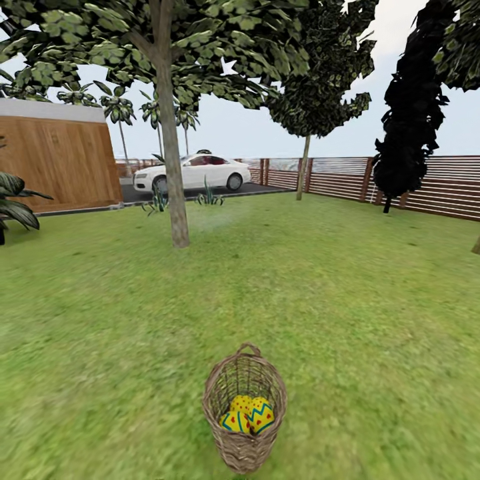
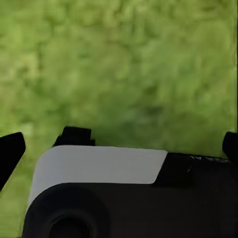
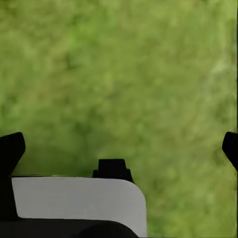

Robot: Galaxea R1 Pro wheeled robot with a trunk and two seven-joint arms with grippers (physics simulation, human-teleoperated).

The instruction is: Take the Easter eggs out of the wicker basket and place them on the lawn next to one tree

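Clearly nothing was gripped: both grippers, left [image 2: 119,144] and right [image 3: 119,144], hung spread over lawn [image 1: 347,300]. Eggs [image 1: 247,413] sat in the basket [image 1: 227,387] at six o'clock; a careless grab might tip it.

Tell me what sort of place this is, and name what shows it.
Most likely a fenced home garden. A wide green lawn runs back to a slatted brown wooden fence, trees such as the grey-brown trunked one stand on the grass, and a white car is parked beyond.
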